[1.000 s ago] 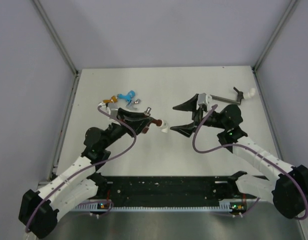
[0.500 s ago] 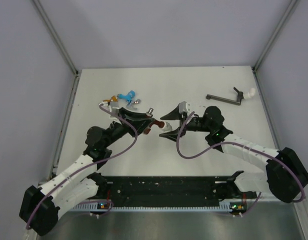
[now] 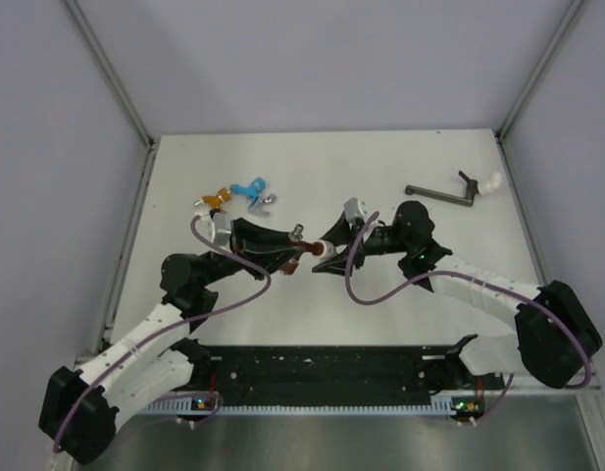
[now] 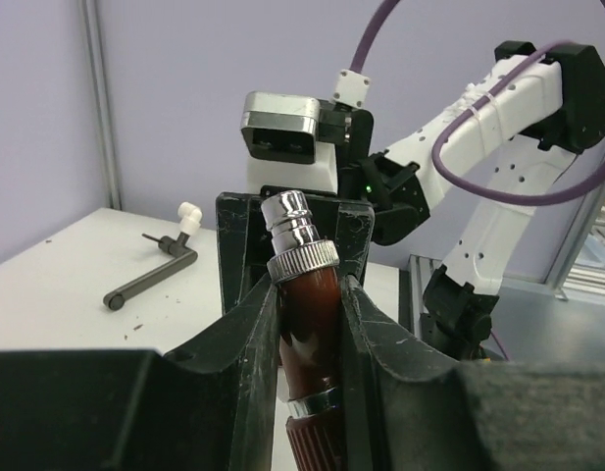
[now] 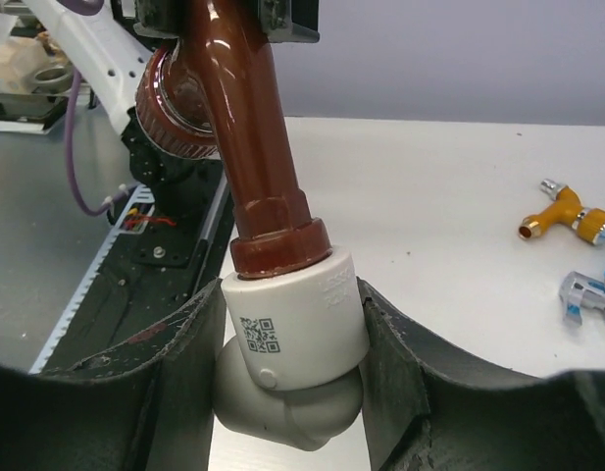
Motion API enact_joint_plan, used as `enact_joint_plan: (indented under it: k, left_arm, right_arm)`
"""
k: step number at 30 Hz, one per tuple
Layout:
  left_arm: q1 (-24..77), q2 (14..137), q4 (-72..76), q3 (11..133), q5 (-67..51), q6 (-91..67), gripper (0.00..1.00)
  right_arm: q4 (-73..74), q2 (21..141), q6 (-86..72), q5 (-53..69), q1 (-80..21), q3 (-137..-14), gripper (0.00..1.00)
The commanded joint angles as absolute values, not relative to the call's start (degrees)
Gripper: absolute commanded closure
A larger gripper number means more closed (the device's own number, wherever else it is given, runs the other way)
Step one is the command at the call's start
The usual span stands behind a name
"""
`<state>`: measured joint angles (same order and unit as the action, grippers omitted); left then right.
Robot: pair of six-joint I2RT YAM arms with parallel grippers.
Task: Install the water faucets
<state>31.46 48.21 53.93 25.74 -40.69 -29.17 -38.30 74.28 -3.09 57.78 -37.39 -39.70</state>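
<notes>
Two hands meet above the middle of the white surface [image 3: 380, 294], sharing one glossy dark red-brown tap-shaped faucet [image 5: 248, 128].
I see my left hand [image 4: 309, 294] clenched on the faucet's body, with the silvery tip poking past the fingers. My right hand [image 5: 292, 304] grasps the small white elbow pipe fitting [image 5: 287, 392] seated on the faucet's other end. The orange faucet [image 3: 218, 200] and the light blue faucet [image 3: 248, 186] lie close together further back on the left.
</notes>
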Motion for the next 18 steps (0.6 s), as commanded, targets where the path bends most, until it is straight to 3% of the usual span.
enact_joint_plan:
  k: [1, 4, 7, 11, 14, 18]
  left_arm:
    - [32.61, 45.45, 54.88, 28.74, -48.98, -26.38, 1.0]
    - [32.69, 43.42, 43.02, 30.14, -39.93, -21.99, 0.61]
    - [32.69, 41.67, 34.65, 30.85, -30.27, -19.16, 0.4]
    - [32.43, 39.73, 27.53, 29.71, -11.57, -19.77, 0.29]
    - [32.34, 37.62, 22.25, 28.74, 3.45, -20.74, 0.27]
    - [31.82, 34.81, 17.85, 26.64, 13.78, -20.92, 0.26]
  right_arm:
    - [-35.26, 72.08, -3.0, 59.78, -36.48, -43.77, 1.0]
    - [-29.46, 70.32, -0.35, 53.56, -35.07, -43.51, 1.0]
    - [-25.5, 69.0, 1.41, 48.44, -32.53, -43.33, 1.0]
    - [-21.38, 67.68, 0.79, 42.47, -29.01, -42.89, 1.0]
    - [-14.88, 68.38, 0.7, 36.85, -26.46, -44.2, 1.0]
    - [-11.25, 70.92, -3.85, 31.12, -19.97, -43.25, 1.0]
